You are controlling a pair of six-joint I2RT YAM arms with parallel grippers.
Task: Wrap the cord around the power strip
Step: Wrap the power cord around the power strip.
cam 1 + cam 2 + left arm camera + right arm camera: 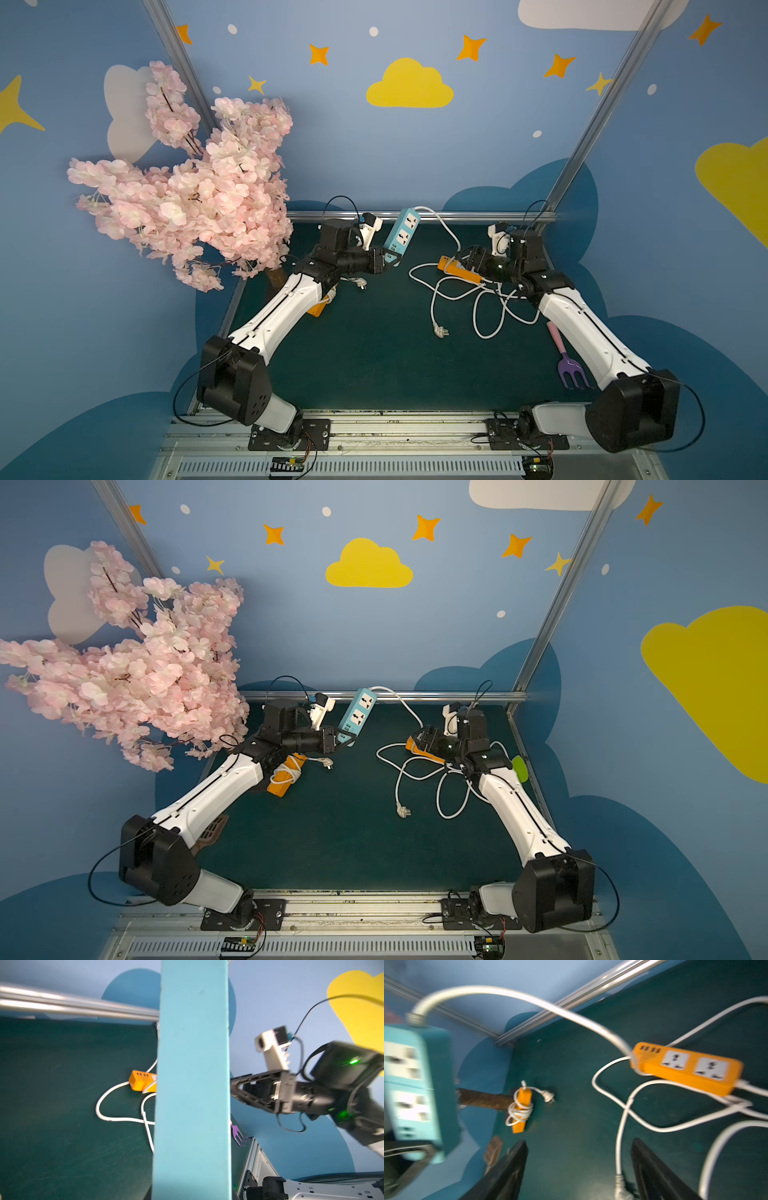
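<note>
Far left: pink blossom tree (pixel 187 183). Under the left arm a wrapped orange strip (pixel 284 777) lies on the desk (pixel 374 353), with its white lead coiled round the middle and the plug end loose beside it.

Left fingers (pixel 383 266): clamped tight on the near, USB end of the blue power strip (pixel 402 230). The strip is off the desk and tilted up, sockets facing the top cameras, far end up by the back rail (pixel 415 216). In the left wrist view its plain back (pixel 193 1084) fills the middle.

Cord (pixel 446 226): white and unwrapped. It leaves the strip's far end, arcs over and drops rightward to the desk, into a loose tangle of white loops. A plug (pixel 440 331) lies flat on the desk near centre; cannot tell which strip it belongs to.

Second orange strip (pixel 459 270): unwrapped, sockets up, sitting in that tangle.

Right fingers (pixel 508 1167): spread wide, gripping nothing, low over the tangle just beside the second orange strip. In the right wrist view a white lead ending in a plug shows in the gap between them, on the desk beyond.

Far right: purple hand fork (pixel 571 368) with a pink handle, on the desk beside the right arm.
</note>
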